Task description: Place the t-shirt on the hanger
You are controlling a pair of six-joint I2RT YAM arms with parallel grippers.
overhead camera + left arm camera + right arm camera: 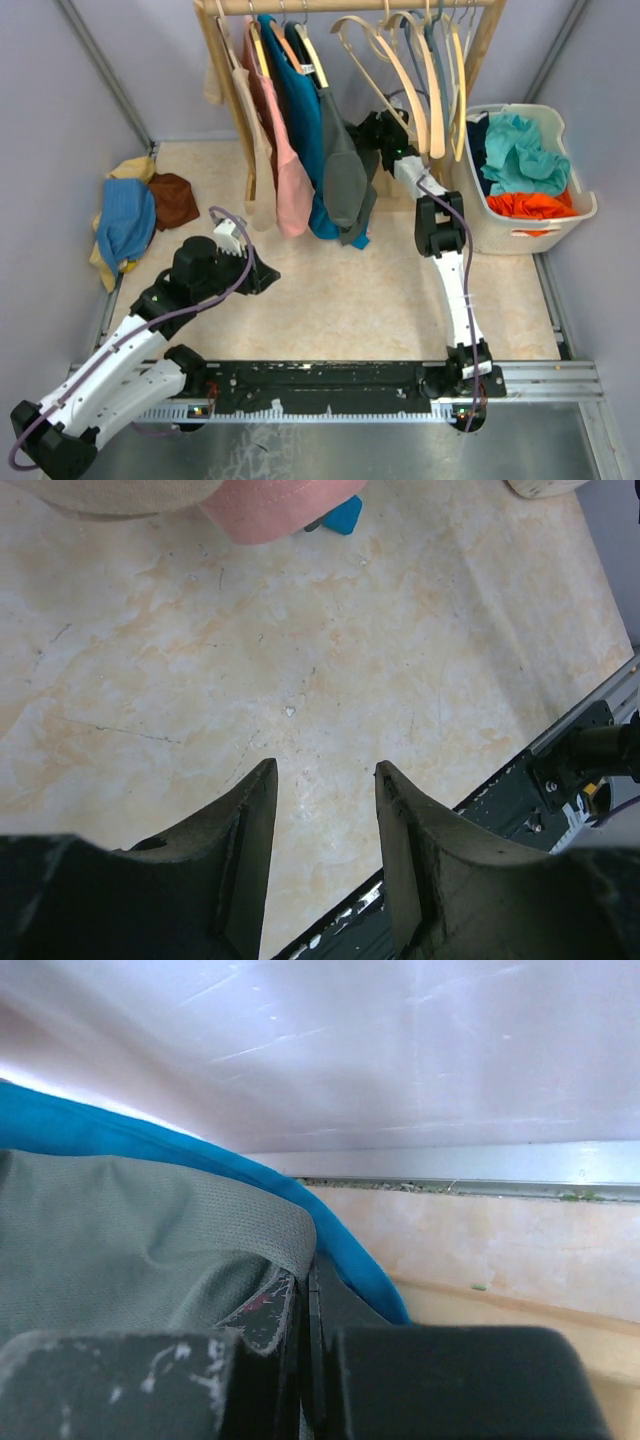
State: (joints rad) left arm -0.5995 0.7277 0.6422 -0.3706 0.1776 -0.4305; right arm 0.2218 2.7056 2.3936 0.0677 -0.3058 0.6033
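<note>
The dark grey t-shirt (345,178) hangs from the wooden rail, under a pale wood hanger (312,58), just right of the teal-blue shirt (303,110). My right gripper (376,130) is pressed against the t-shirt's right edge. In the right wrist view its jaws are closed together, and the hem of the grey t-shirt (150,1230) runs into the seam between them. A small printed label (262,1312) lies over the left finger. My left gripper (325,772) hovers low over the bare floor at centre-left. It is open with nothing between its fingers.
Beige and pink garments (292,170) hang left of the teal shirt. Several empty wood hangers (405,65) hang on the right of the rail. A white basket (580,213) of teal and orange clothes stands at right. A pile of blue and brown clothes (130,218) lies at left.
</note>
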